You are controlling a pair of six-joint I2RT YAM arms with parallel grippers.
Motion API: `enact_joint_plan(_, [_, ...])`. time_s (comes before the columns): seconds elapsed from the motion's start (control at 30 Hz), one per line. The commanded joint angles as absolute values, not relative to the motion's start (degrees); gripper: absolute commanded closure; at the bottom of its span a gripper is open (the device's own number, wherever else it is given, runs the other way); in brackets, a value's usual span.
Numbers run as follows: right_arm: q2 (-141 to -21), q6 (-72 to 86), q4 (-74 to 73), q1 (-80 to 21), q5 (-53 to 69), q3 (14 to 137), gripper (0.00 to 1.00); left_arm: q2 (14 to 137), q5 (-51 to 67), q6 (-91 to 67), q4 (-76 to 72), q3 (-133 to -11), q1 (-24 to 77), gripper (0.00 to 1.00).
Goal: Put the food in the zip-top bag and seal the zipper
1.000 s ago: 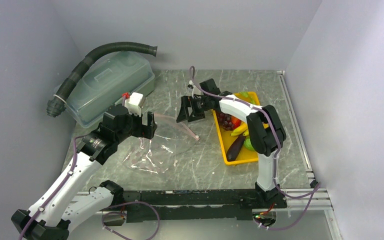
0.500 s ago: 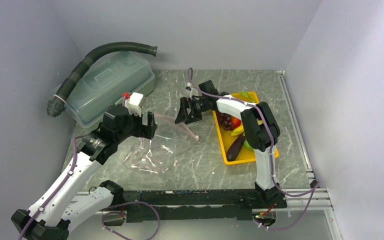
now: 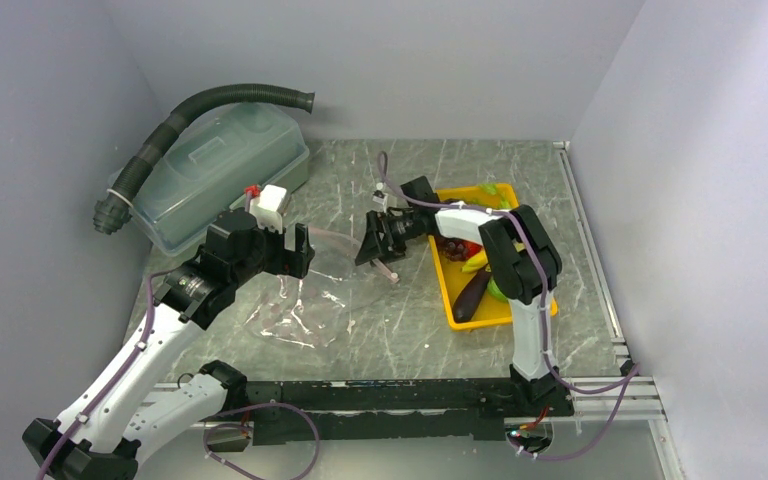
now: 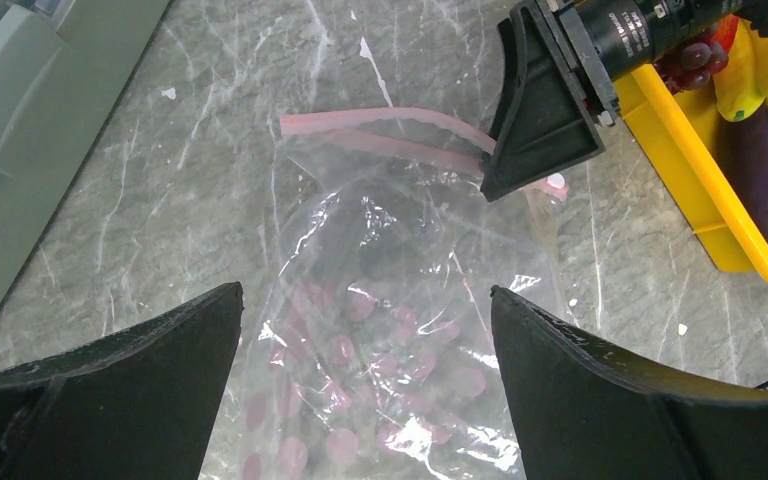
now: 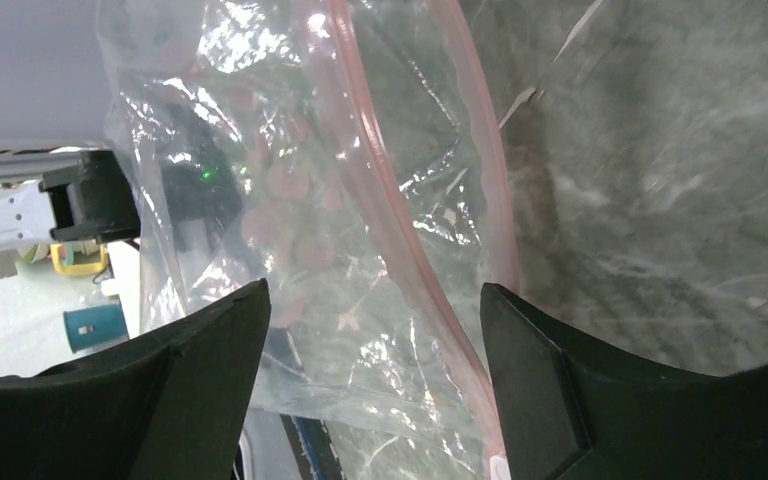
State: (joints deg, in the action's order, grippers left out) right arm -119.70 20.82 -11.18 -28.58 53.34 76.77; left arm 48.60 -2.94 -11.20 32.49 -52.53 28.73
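Clear plastic dotted with pink, the zip-top bag (image 4: 400,330) lies flat and crumpled on the grey veined counter (image 3: 410,320), directly under the left tool (image 4: 365,292). That tool's two dark fingers stand spread wide above the bag's body and grip nothing.

The zipper (image 4: 380,118), a pale pink strip, runs along the bag's mouth at the end farthest from the left tool. Its two sides lie slightly parted. The right tool (image 5: 372,290) tips down over the strip's right-hand corner with its fingers apart, and the strip passes between them in the wrist view. Whether a finger touches the plastic cannot be told.

None of the food is in the bag. It sits behind the right tool in a yellow tray (image 3: 480,320), with the right arm stretched across it. Dark grapes (image 3: 452,243) lie nearest the tool, with yellow bananas (image 4: 750,80) and a purple eggplant (image 4: 760,180) just beyond.

Left of the left tool, against the wall, stands a translucent lidded tub (image 3: 210,170). A black ribbed hose (image 3: 190,110) arches over it.
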Motion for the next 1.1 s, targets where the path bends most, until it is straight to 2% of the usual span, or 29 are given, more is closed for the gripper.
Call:
enact_joint_plan(0.0, [-113.7,20.9,-6.0,-28.6,57.1,74.5,0.22,48.6,-3.5,-10.1,32.2,-54.3,29.0,0.01])
enact_joint_plan(0.2, [-110.0,21.9,-3.8,-28.6,58.1,71.1,0.32,48.5,-3.5,-10.2,32.2,-54.3,29.1,0.01])
enact_joint_plan(0.5, [-105.6,25.9,3.0,-28.9,60.6,66.1,0.54,48.4,-3.4,-10.2,32.2,-54.2,29.1,0.01])
enact_joint_plan(0.8, [-102.4,25.5,2.1,-31.8,60.1,66.0,0.61,48.5,-3.3,-10.3,32.2,-54.3,29.2,0.01])
enact_joint_plan(1.07, [-99.3,25.9,1.6,-34.2,59.4,66.8,0.79,48.3,-3.3,-10.3,32.2,-54.2,29.2,0.01])
